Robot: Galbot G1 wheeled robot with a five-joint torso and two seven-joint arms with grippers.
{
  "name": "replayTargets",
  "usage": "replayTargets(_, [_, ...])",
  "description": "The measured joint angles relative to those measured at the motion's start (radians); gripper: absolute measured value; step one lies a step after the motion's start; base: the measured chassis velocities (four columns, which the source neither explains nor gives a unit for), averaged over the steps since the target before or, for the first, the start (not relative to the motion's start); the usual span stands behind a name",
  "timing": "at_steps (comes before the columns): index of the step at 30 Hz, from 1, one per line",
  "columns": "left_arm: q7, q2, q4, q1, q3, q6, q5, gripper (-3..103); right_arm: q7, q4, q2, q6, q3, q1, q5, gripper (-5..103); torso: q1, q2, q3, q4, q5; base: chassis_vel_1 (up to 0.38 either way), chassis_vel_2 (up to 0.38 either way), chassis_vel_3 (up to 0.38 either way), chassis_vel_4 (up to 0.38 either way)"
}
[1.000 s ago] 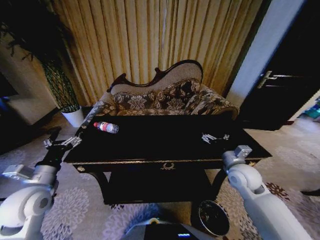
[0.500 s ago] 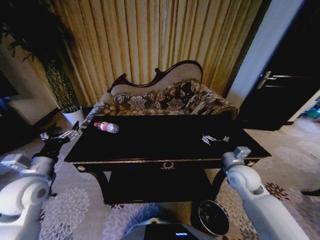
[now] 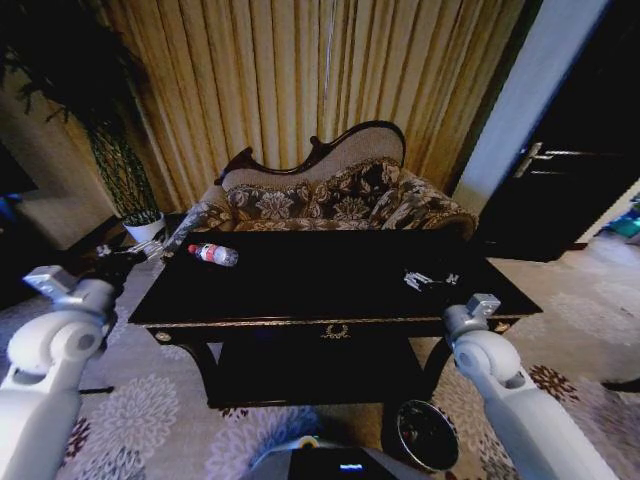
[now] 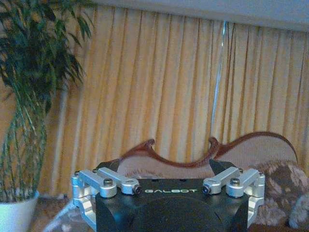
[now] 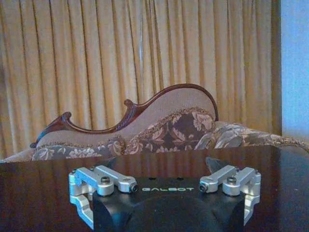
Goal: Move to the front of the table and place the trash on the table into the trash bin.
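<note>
Golden curtains and a floral sofa (image 3: pixel 330 200) back the dark surface (image 3: pixel 330 285) in the head view, with the robot squarely at its front edge. On the surface the bottle (image 3: pixel 214 254) lies on its side near the far left corner, red cap toward the left edge, long axis running roughly left to right; the right gripper's silver fingers are well apart from it, toward the right. The left gripper (image 3: pixel 128 258) hangs just off the left end of the surface, well above the bottle and a little to the left of its cap, so by my reckoning this arm is the nearer one for it. The right gripper (image 3: pixel 484 303) is over the right part of the surface. The bin (image 3: pixel 428 435) stands on the floor below the right arm. The left wrist view shows the left gripper's spread jaws, holding nothing, facing the curtains, a plant (image 4: pixel 24 101) and the sofa back. The right wrist view shows the right gripper's jaws likewise released and empty over the surface. Both grippers bear the word "GALBOT"; the bottle's label is too small to read.
</note>
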Motion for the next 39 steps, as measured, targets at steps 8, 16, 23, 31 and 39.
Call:
replayTargets(8, [-0.037,0.046,0.091,-0.194,0.213,0.027,-0.022,100,0.006,-0.013,-0.008,0.0,0.01,-0.001,0.006,100,0.0,0.0,0.0,-0.001,-0.0001,0.0,0.0,0.0,0.0])
replayTargets(16, [-0.166,0.067,0.121,-0.319,0.319,0.138,-0.042,100,0.007,-0.027,-0.01,0.001,0.009,0.002,0.011,100,0.0,0.0,0.0,-0.0005,0.0,0.0,0.0,0.0,0.0])
replayTargets(23, [-0.342,-0.008,0.148,-0.422,0.41,0.216,-0.112,100,0.011,-0.044,-0.007,0.001,-0.039,0.023,0.006,100,0.0,0.0,0.0,-0.0006,0.0,0.0,0.0,0.0,0.0])
replayTargets(31, [-0.486,-0.087,0.184,-0.533,0.472,0.269,-0.216,100,0.012,-0.055,0.0,0.002,-0.074,0.029,-0.003,100,0.0,0.0,0.0,-0.0009,0.0001,0.0,0.0,0.0,0.0])
replayTargets(39, [-0.735,-0.154,0.161,-0.544,0.462,0.302,-0.474,100,0.038,-0.053,-0.004,0.002,-0.13,0.037,-0.011,100,0.0,0.0,0.0,-0.0005,-0.0002,0.0,0.0,0.0,0.0])
